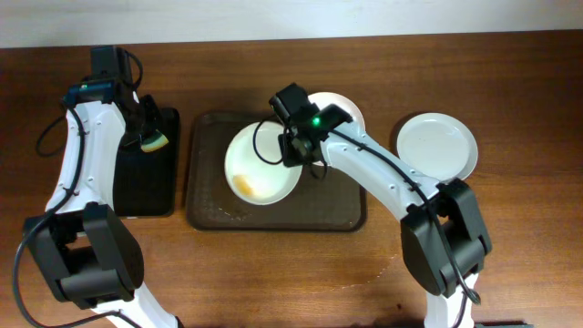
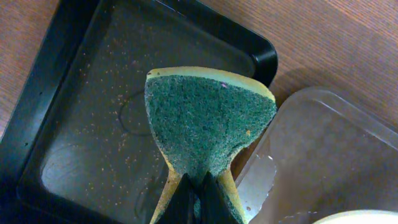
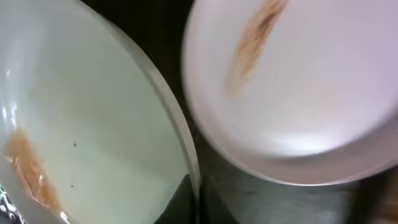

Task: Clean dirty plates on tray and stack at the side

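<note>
Pinches a sponge (image 2: 208,124) in the left claw (image 2: 194,190). Clamps the right claw (image 3: 198,200) on the rim of a smeared plate (image 3: 93,118).

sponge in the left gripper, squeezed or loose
Squeezed. The left gripper pinches the sponge low down, so it narrows to a neck there and fans out above.

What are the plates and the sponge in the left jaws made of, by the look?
Plates: glossy white, likely glazed ceramic or melamine; highlights glint on the rims. Sponge: soft yellow foam backing a coarse green fibrous scouring face, bent where pinched.
</note>
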{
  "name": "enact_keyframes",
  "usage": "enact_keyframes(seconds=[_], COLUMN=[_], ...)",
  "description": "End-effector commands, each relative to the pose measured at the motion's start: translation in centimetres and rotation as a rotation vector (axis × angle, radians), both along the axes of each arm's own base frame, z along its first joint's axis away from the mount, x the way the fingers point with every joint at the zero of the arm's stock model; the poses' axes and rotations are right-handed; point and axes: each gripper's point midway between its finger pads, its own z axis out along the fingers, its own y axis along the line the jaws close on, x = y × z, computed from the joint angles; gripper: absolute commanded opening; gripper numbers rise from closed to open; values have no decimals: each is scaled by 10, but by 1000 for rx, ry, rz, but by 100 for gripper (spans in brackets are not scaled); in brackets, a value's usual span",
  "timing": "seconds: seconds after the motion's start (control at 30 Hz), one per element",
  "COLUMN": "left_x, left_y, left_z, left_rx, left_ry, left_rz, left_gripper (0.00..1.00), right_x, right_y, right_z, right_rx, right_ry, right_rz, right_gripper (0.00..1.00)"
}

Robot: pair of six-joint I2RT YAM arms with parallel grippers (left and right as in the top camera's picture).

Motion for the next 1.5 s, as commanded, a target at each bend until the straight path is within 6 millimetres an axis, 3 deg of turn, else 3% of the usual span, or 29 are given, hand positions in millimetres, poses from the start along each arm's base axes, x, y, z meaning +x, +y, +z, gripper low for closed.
enact_keyframes(seconds=[0.0, 0.2, 0.33, 0.5, 0.8, 0.97, 1.0, 1.1, 1.17, 1.3, 1.4, 1.47], left_x=[4, 4, 4, 4, 4, 4, 4, 4, 4, 4, 4, 4], left_y=[3, 3, 3, 3, 2, 3, 2, 2, 2, 2, 2, 2], left_z=[3, 3, 4, 3, 3, 3, 3, 3, 3, 3, 3, 3], left_rx=[8, 8, 8, 8, 8, 8, 8, 8, 8, 8, 8, 8], left_ry=[-14, -14, -14, -13, -14, -13, -14, -13, -13, -13, -14, -13], left_rz=[7, 7, 7, 7, 7, 7, 7, 7, 7, 6, 6, 6], left_gripper=[1, 1, 1, 1, 1, 1, 1, 1, 1, 1, 1, 1], right_x=[15, -1, -23, -38, -38, -30, -24, -13, -3, 15, 2, -11], right_y=[-12, -2, 9, 15, 12, 26, 15, -18, -52, -177, -282, -317], right_z=[55, 107, 153, 177, 182, 137, 130, 134, 140, 131, 107, 88], right_rx=[-124, -406, -622, -708, -724, -435, -253, -90, 0, 46, -19, -36], right_ry=[-205, -490, -736, -855, -873, -623, -484, -357, -290, -161, -75, -26], right_rz=[-3, -15, -57, -85, -105, 3, -14, -70, -138, -426, -674, -762], right_gripper=[4, 4, 4, 4, 4, 4, 4, 4, 4, 4, 4, 4])
